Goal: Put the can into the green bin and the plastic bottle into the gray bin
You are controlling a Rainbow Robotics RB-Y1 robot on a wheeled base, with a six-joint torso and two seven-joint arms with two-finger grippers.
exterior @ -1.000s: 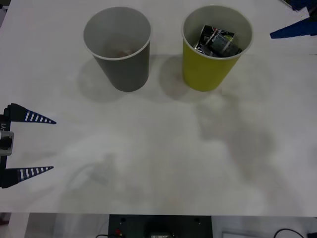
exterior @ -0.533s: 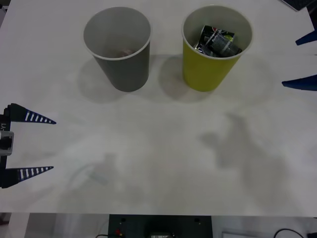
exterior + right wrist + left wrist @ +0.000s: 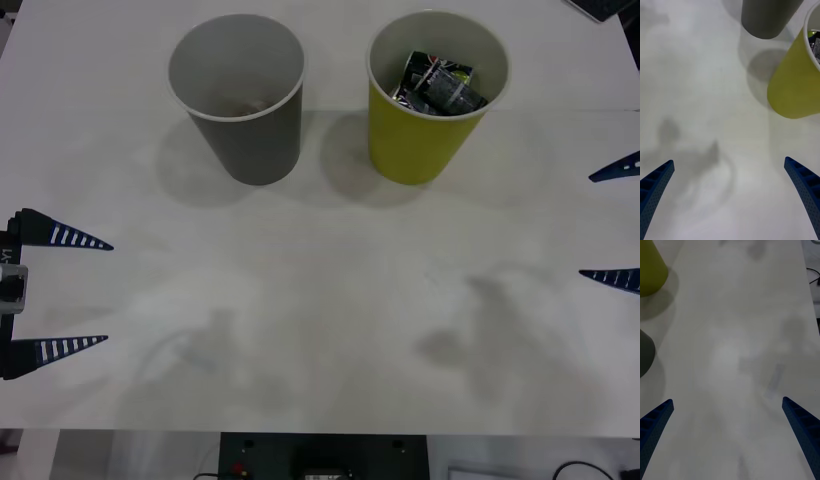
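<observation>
Now your table is carrying the gray bin beside the green bin, where the can is lying, well apart from your right gripper and left gripper, both spread wide, holding nothing.

2 bins: green bin, gray bin; 1 can.
</observation>
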